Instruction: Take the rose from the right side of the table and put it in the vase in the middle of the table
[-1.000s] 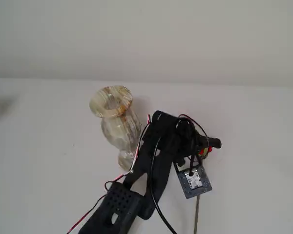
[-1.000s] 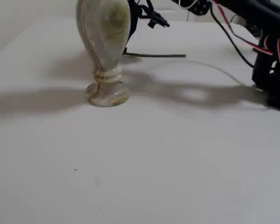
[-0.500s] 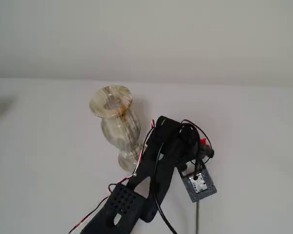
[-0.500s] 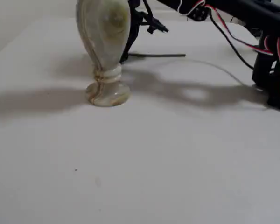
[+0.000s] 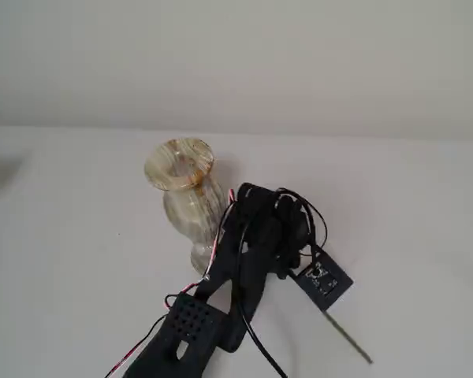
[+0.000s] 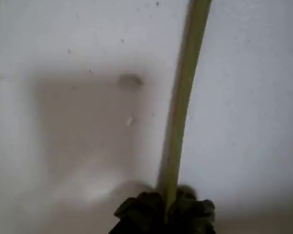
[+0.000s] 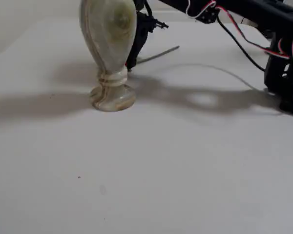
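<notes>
— What is the gripper doing?

— It reaches down to the table just behind the vase in a fixed view. Whether its fingers are clamped, I cannot tell: the arm and the vase hide them.

— And the rose?

— Its grey-green stem runs up the wrist view from between the dark fingertips at the bottom edge. In a fixed view the stem lies flat, pointing to the lower right corner of the picture.

— The vase?

— Upright, mid-table, close to the arm's left side.
</notes>
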